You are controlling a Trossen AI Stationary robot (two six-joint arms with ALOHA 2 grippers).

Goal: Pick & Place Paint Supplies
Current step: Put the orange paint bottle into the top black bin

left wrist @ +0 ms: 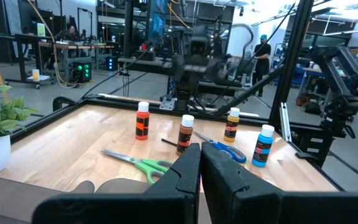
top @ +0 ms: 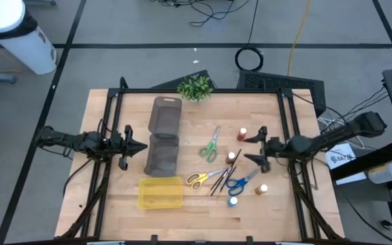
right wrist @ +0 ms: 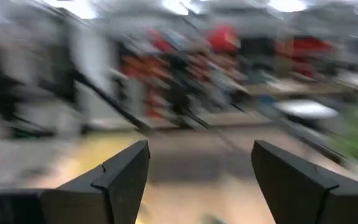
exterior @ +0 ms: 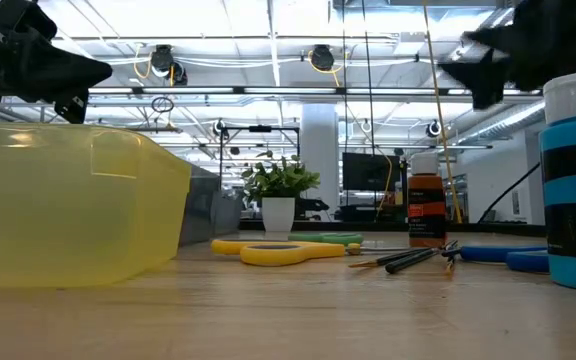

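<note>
bright overhead lights, right wrist blurred

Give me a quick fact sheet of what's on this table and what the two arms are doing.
Left gripper: shut, over the grey organiser tray
Right gripper: open, above the paint supplies
Scissors: green, yellow, blue
Paint bottles: four, one blue
Brushes: between the yellow and blue scissors
Yellow tray: front of table
Plant: back edge
</note>
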